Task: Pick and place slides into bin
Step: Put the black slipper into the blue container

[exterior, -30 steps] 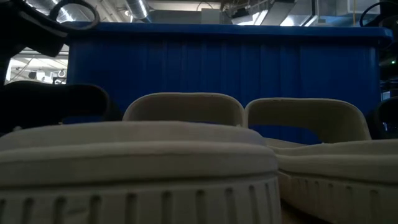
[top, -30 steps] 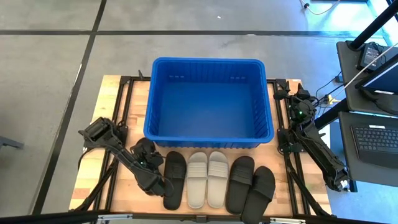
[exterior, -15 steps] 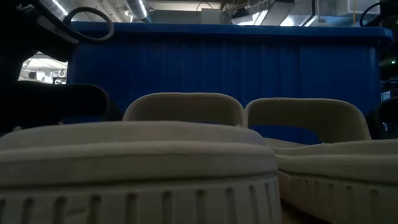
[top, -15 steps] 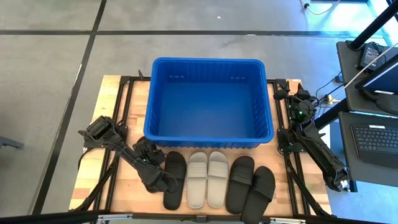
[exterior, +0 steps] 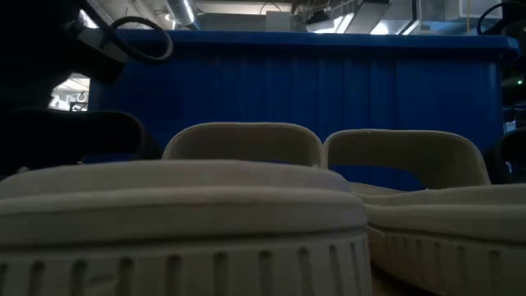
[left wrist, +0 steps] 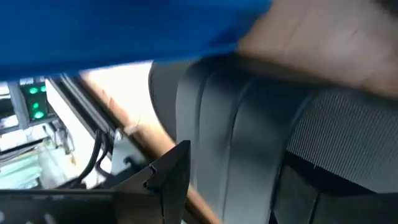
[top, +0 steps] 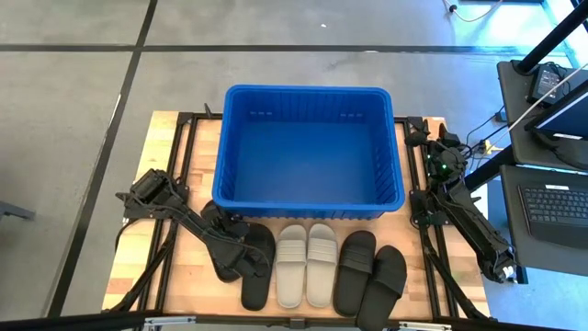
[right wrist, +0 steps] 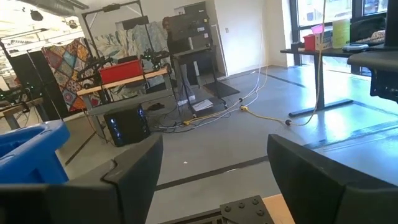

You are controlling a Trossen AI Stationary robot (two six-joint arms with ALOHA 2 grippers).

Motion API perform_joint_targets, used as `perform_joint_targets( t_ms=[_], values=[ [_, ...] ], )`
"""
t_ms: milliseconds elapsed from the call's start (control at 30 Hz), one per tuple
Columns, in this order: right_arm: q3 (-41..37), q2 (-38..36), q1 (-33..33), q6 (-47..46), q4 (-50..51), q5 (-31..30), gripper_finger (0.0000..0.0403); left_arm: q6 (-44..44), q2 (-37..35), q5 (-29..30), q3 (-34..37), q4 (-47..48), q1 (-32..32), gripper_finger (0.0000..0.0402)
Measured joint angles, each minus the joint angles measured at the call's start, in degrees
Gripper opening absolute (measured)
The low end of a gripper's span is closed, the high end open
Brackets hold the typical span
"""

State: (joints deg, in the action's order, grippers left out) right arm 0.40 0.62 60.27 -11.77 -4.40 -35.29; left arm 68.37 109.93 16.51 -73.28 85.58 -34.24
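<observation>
Left hand [top: 246, 267]: down low at the near-left of the desk, on the strap end of the leftmost black slide [top: 258, 267]. In the left wrist view that slide's ribbed strap [left wrist: 249, 137] fills the picture just ahead of one dark finger [left wrist: 171, 177]. The fingers look parted rather than clamped — we see no grip yet.

Right hand [right wrist: 208, 180]: parked at the right edge of the desk with its arm folded back, fingers wide apart, nothing between them; its camera looks out into the room.

Slides still on the desk: we count six in the high view, in a row along the near edge — two black ones at the left hand, the pair of light grey slides [top: 306, 264] side by side in the middle, then two more black slides [top: 369, 273], touching, the outer one angled. The leftmost lies partly hidden under the left hand.

Bin [top: 310, 93]: the blue tub sits just behind the row, its near wall close to the toe ends. Its floor shows bare blue — no slide inside.

Progress: as we judge it, nothing placed; the first pick is only being set up.

Left to do: grip, lift over the near wall, release, then repeat for each remaining slide.
</observation>
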Motion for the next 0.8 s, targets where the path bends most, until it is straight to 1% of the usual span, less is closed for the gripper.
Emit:
perform_joint_targets(
  t_ms=[200, 400, 567, 667, 800],
  values=[
    [0.00, 0.00, -0.02, 0.01, -0.02, 0.00, 0.0289, -0.06, -0.04, 0.14, 0.89, -0.29, 0.59, 0.0180],
    [0.00, 0.00, -0.02, 0.04, -0.02, 0.00, 0.0289, -0.06, -0.07, -4.17, 5.71, -3.86, 1.44, 0.0180],
    [0.00, 0.00, 0.00, 0.11, -0.02, 0.00, 0.0289, -0.06, -0.07, -4.53, 6.92, -4.11, 1.91, 0.0177],
    [0.00, 0.00, 0.00, 0.15, -0.02, 0.00, 0.0289, -1.25, -0.09, -4.45, 6.96, -3.94, 2.15, 0.0159],
    [0.00, 0.00, -0.02, 0.20, -0.02, 0.00, 0.0289, -3.23, -0.09, -4.41, 6.99, -3.57, 2.27, 0.0117]
  ],
)
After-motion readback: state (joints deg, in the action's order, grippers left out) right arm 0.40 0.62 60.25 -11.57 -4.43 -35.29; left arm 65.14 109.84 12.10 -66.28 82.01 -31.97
